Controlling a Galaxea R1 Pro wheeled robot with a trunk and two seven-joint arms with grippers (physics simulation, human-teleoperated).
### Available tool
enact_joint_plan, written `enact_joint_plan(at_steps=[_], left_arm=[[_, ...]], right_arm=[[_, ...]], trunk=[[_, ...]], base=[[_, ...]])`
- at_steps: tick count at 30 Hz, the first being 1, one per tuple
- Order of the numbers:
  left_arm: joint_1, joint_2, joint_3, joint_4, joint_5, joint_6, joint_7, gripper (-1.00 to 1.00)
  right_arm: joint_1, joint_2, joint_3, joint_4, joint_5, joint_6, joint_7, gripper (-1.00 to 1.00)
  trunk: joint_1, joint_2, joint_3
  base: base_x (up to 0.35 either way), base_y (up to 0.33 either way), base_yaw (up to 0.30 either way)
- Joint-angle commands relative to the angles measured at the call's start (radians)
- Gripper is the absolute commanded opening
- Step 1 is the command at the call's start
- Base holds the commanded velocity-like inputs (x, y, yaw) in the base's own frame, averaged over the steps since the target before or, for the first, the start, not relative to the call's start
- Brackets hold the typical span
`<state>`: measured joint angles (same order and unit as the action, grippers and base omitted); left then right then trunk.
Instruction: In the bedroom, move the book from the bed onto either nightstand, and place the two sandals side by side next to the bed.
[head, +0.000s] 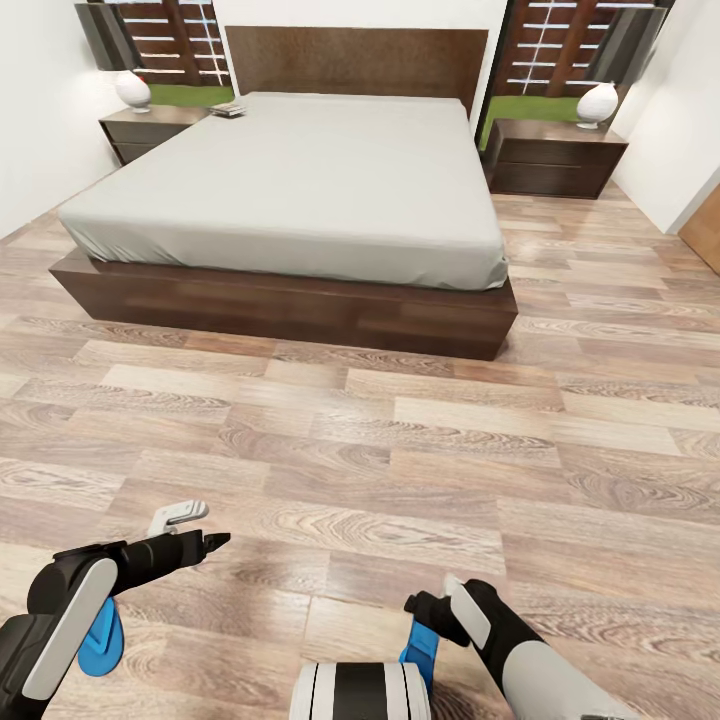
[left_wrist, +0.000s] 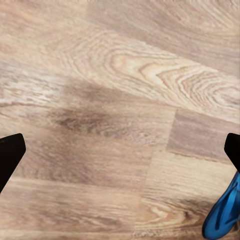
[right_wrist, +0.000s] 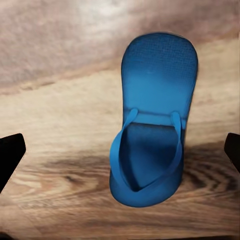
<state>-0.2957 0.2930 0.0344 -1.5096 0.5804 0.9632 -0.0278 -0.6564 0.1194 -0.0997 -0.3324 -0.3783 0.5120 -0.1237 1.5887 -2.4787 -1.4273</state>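
Nearest the head camera, a blue sandal (head: 418, 652) lies on the wood-plank floor (head: 400, 470) just beside the robot's white-and-black trunk (head: 360, 692), half hidden by the right arm. The right wrist view shows it whole (right_wrist: 152, 120): sole flat on the planks, both thin straps meeting at the toe post, untouched, with the black fingertips (right_wrist: 10, 155) of the right pincer standing wide apart at the frame's two edges, nothing between them.

The other sandal (head: 100, 635) lies on the floor on the far side of the trunk from the first, well apart from it, mostly covered by the left forearm. The left wrist view catches only a blue sliver of the first sandal at one corner, next to one dark fingertip (left_wrist: 9, 155); the other tip sits at the opposite edge, so this pincer too is spread open over bare planks. In the head view the left pincer (head: 195, 530) hangs above the floor, between the other sandal and the bed.

The bed (head: 290, 190) stands well beyond both sandals, its grey mattress on a dark base. The book (head: 229, 109) rests at the mattress's far corner, just beside the left nightstand (head: 150, 130), which carries a white lamp (head: 132, 90). The right nightstand (head: 555, 155) stands at the bed's other far corner with its own lamp (head: 597, 103).
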Motion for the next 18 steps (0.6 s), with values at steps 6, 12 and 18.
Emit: enact_joint_plan(at_steps=[6,12,18], left_arm=[[0.0,0.0,0.001,-0.008,-0.001,0.005,-0.003,1.0],[0.0,0.0,-0.001,-0.013,-0.001,0.005,-0.003,1.0],[0.0,0.0,-0.002,-0.015,-0.001,0.005,-0.003,1.0]], right_arm=[[-0.013,-0.001,-0.006,-0.002,-0.01,0.003,-0.008,1.0],[-0.016,-0.002,-0.007,0.002,-0.01,-0.005,-0.008,1.0],[-0.017,-0.004,-0.008,0.011,-0.01,-0.048,-0.009,1.0]], trunk=[[0.0,0.0,-0.001],[0.013,-0.022,-0.022],[0.013,-0.022,-0.022]], base=[[0.0,0.0,0.0],[0.0,0.0,0.0],[0.0,0.0,0.0]])
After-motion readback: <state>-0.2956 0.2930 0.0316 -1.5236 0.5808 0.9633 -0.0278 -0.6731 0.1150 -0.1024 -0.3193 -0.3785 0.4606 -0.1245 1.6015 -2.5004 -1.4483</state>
